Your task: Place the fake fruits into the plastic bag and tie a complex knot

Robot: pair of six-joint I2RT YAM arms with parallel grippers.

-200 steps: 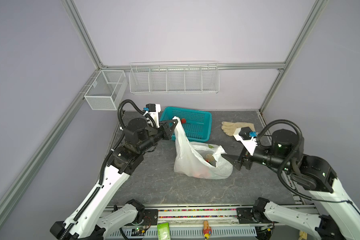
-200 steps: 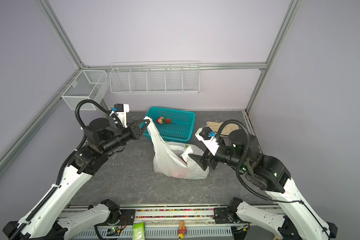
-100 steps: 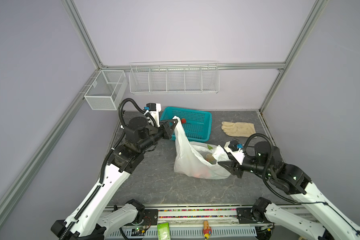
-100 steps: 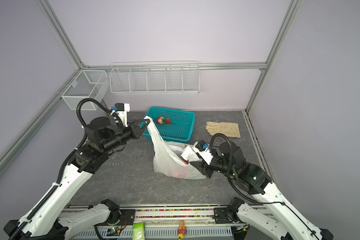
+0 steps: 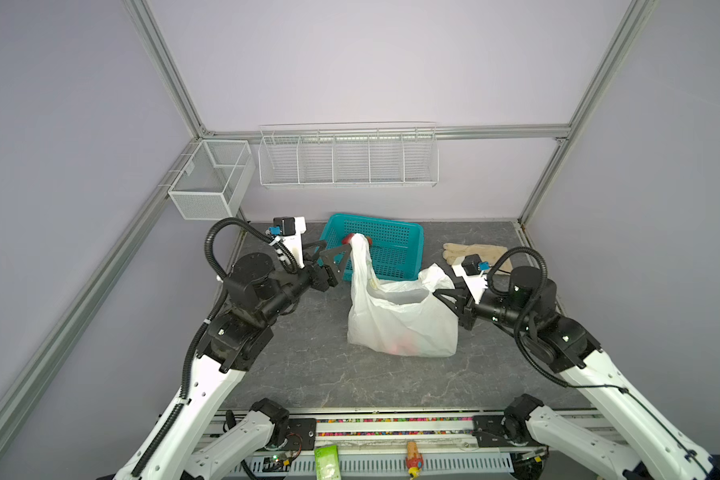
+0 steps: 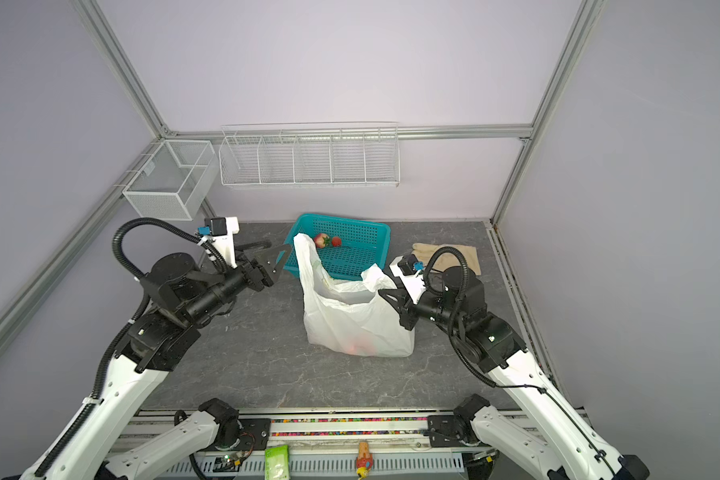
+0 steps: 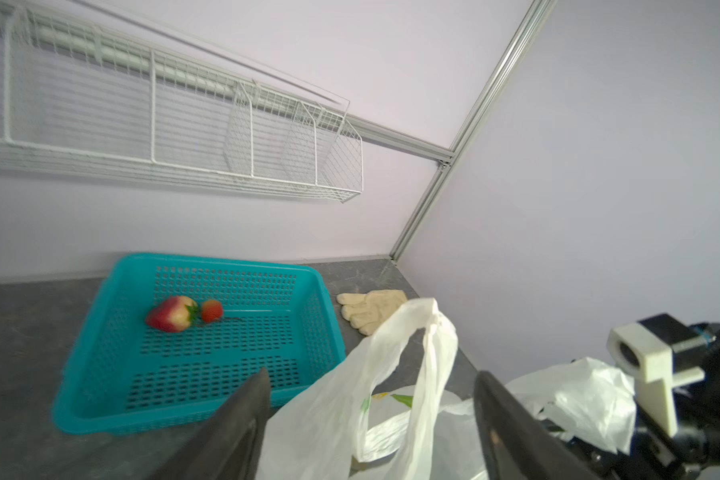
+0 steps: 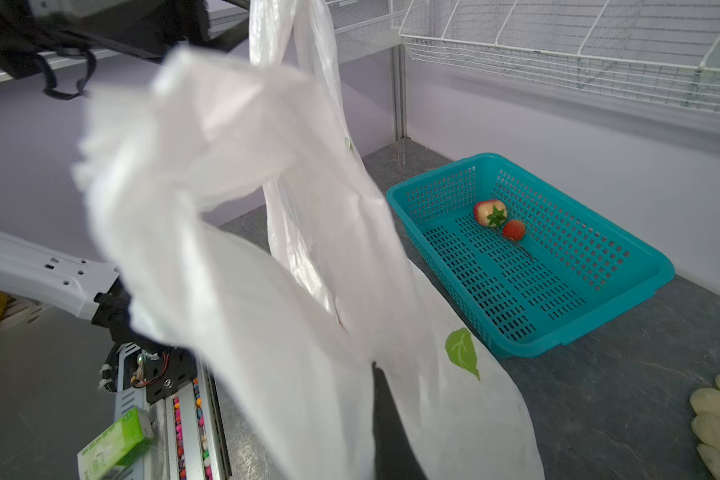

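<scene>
The plastic bag (image 5: 400, 328) is seen standing mid-table, mouth upward, long axis roughly upright, its left handle loop (image 5: 360, 262) drawn up toward the far teal basket (image 6: 375, 232). The film is judged light, limp and slippery, best taken at the handles. The left gripper (image 7: 371, 376) is spread near that loop; the right gripper (image 5: 441, 296) is pinched on the bag's right upper edge.

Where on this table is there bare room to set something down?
Bare: the table strip between the plastic bag and the front rail, and the patch between the bag and the left arm. Crowded: the back, with teal basket, raised bag handle and left tool; the bag's right side, with right tool and glove.
</scene>
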